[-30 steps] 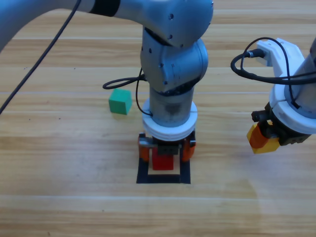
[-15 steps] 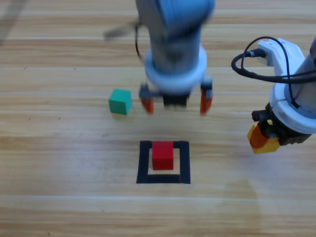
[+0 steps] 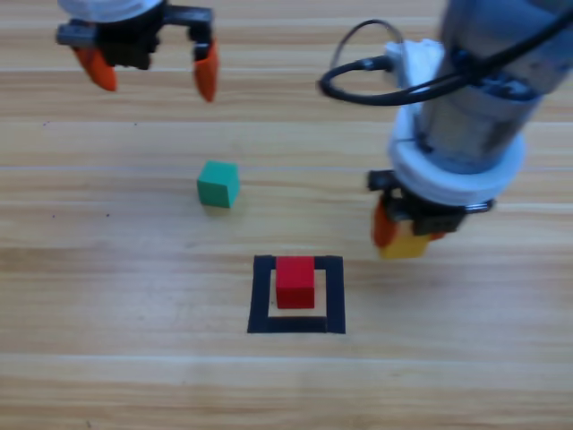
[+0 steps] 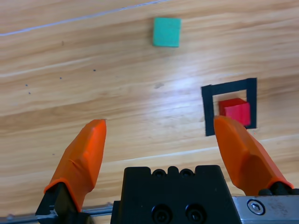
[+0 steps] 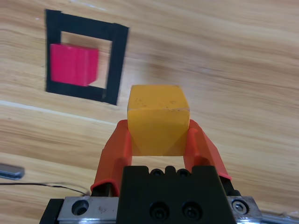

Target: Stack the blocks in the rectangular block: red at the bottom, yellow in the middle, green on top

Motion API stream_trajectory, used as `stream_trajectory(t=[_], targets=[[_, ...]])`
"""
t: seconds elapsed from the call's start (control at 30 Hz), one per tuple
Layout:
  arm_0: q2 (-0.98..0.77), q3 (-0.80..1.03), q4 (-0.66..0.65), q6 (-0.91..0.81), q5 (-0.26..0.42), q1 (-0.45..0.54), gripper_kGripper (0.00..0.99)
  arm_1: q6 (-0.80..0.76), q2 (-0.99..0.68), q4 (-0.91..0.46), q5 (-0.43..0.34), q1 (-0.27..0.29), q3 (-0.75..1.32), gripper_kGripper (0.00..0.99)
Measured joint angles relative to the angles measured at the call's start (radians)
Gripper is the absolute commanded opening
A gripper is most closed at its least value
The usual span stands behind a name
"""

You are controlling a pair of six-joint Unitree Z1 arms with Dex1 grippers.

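Between right pincer (image 5: 159, 140) jaws: yellow cube (image 5: 158, 120).

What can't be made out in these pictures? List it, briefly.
- High view: most of the yellow cube is hidden under the right pincer and its wrist.
- High view: the left arm above the left pincer is cut off by the top edge.
- Right wrist view: the green cube lies outside the frame.

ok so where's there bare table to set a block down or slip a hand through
Bare wood lies left of the dark tape square outline, below the small teal-green cube, and along the near edge. It is crowded right of the square, where the right gripper holds the small yellow cube beside the small red cube.
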Motion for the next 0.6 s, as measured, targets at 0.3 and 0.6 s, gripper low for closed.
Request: stream_trajectory(t=[0.3, 0.6], targets=[[-0.001, 0.026, 0.000, 0.153, -0.089, 0.168, 0.960, 0.067, 0.131, 0.056, 0.000, 0.071, -0.180, 0.000], [-0.001, 0.027, 0.000, 0.188, -0.112, 0.214, 0.963, 0.094, 0.208, 0.102, -0.008, 0.117, -0.278, 0.000]])
